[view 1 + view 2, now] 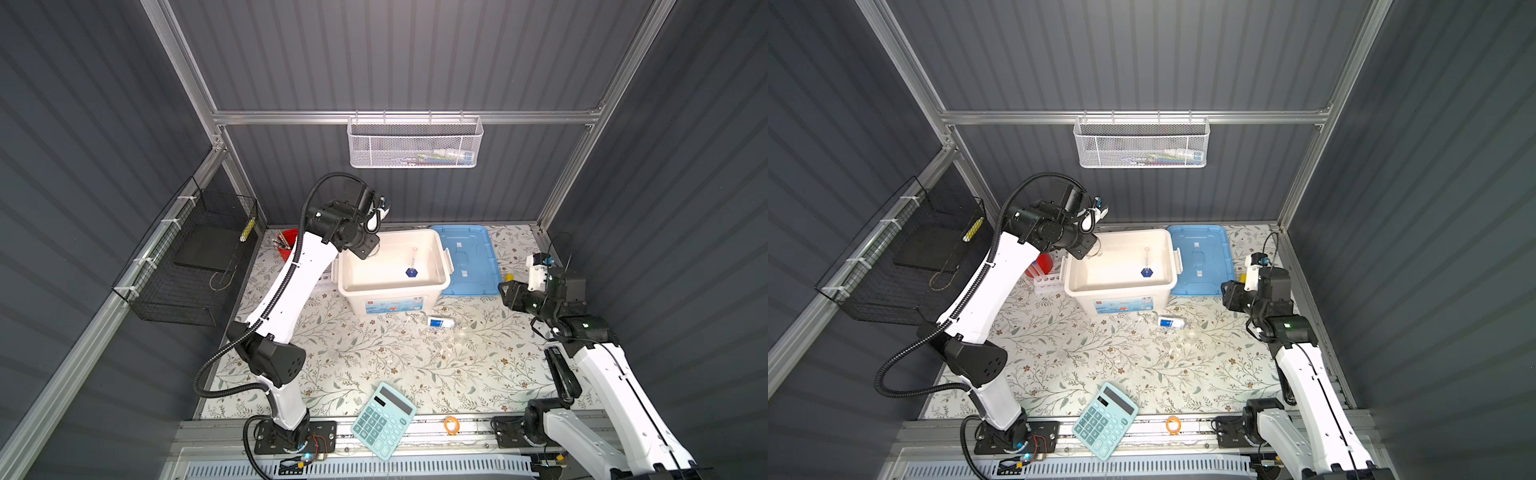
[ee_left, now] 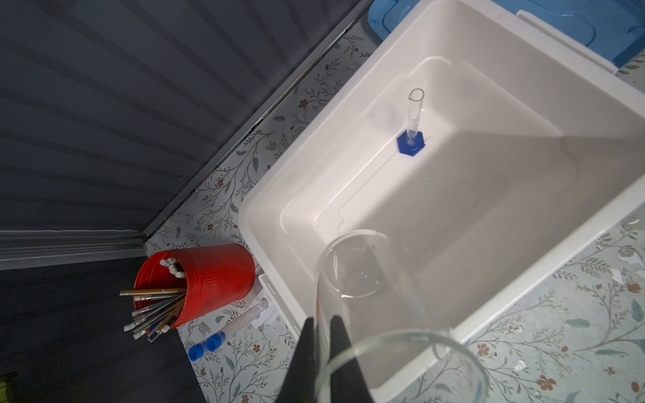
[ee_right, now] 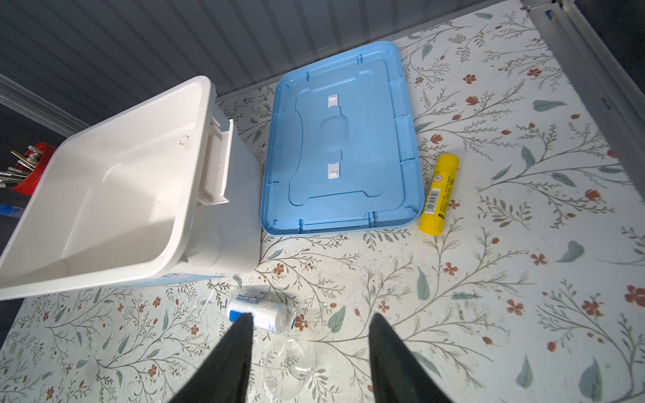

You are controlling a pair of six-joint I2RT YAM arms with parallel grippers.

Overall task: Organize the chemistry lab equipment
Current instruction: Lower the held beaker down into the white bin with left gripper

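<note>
Left gripper (image 2: 323, 324): clamped on the thin wall of a clear glass beaker (image 2: 366, 279), one finger inside the rim and one outside.
Beaker: hangs mouth-up over the ten o'clock corner of the white plastic storage bin (image 2: 265, 240) (dial centred on the bin in a top view, back wall at twelve). As far as I can judge, it is not yet resting on the floor.
Inside the bin: slim clear graduated cylinder on a blue hexagonal foot (image 2: 411, 141), upright between one and two o'clock, well apart from the beaker.
Step in hand: setting the beaker down.
How to do it well: lower it straight and slowly until the base meets the floor, and only then part the jaws. A rim pinch is off-centre, so the glass may swing. Keep it clear of the bin wall and the cylinder.
Nine o'clock, outside: two long blue-capped test tubes (image 2: 209, 343) lie beside the red cup of pens (image 2: 209, 275).
Five o'clock: blue-and-white labelled bottle (image 3: 268, 315) on its side, with a clear glass flask (image 3: 291, 359) just beside it. The right gripper (image 3: 312, 317) hovers above both, jaws apart and empty.
Three o'clock: light blue plastic lid (image 3: 342, 139), flat on the table.
</note>
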